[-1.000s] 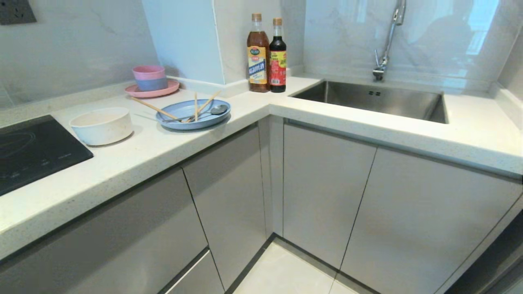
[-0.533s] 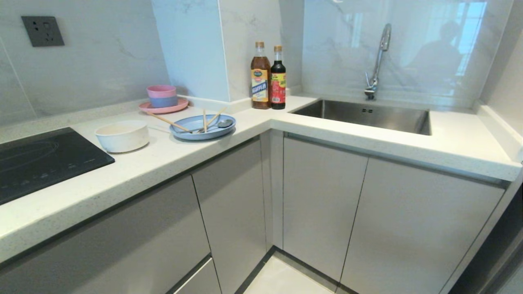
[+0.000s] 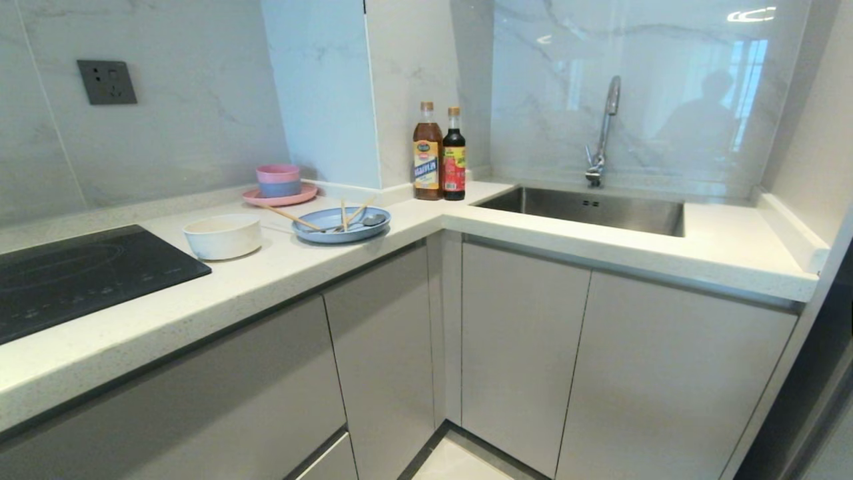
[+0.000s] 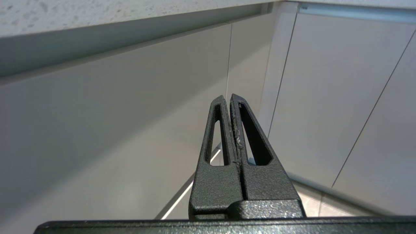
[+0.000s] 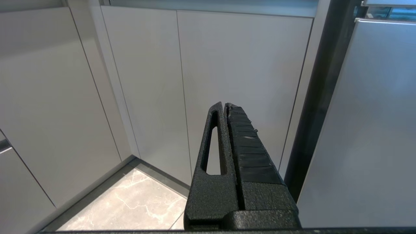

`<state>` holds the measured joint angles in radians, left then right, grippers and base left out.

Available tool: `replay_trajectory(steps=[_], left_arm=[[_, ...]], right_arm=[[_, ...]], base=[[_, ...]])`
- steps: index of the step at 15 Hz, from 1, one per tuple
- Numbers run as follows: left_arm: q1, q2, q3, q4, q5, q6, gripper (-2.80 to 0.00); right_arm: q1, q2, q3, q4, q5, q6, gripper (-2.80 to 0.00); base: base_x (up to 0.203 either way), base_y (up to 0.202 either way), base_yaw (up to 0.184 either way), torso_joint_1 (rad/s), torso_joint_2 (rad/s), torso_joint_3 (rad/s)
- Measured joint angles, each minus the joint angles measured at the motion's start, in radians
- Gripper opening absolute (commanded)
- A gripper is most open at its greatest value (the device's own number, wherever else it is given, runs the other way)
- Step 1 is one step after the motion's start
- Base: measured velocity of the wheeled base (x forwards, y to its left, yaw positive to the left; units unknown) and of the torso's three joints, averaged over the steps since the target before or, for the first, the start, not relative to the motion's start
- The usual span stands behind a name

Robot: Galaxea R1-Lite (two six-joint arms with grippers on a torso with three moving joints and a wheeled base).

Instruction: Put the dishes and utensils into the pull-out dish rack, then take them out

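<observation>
On the white counter, in the head view, stands the off-white bowl point(image 3: 223, 237). To its right is the light-blue plate point(image 3: 340, 237). Light-wood chopsticks point(image 3: 290, 217) lie across the plate, one reaching out over its left rim, and a silver-grey metal utensil point(image 3: 370, 220) rests in it. The pull-out dish rack is out of view; every cabinet front is shut. Neither arm shows in the head view. My left gripper point(image 4: 227, 96) is shut and empty below the counter edge, facing the grey cabinet fronts. My right gripper point(image 5: 223, 104) is also shut and empty, facing cabinet doors low down.
A pink plate with stacked pink and blue bowls point(image 3: 278, 187) sits by the wall. Two sauce bottles point(image 3: 440, 157) stand in the corner. The steel sink point(image 3: 586, 210) and faucet point(image 3: 603, 130) are at the right, a black cooktop point(image 3: 80, 273) at the left. Pale floor tiles point(image 5: 130, 201) lie below.
The whole head view has tilted upward: counter and dishes sit lower and smaller in the picture, with more wall showing. Nothing on the counter has moved.
</observation>
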<state>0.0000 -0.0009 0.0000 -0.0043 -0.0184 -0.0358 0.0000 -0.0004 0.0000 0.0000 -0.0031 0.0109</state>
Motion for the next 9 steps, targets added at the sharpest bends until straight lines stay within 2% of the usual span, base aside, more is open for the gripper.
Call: replay_trajectory(steps=[9], left_arm=[[0.0,0.0,0.0,0.0,0.007,-0.005,-2.8]], right_arm=[[0.0,0.0,0.0,0.0,0.0,0.0,-2.8]], base=[[0.0,0.0,0.0,0.0,0.0,0.0]])
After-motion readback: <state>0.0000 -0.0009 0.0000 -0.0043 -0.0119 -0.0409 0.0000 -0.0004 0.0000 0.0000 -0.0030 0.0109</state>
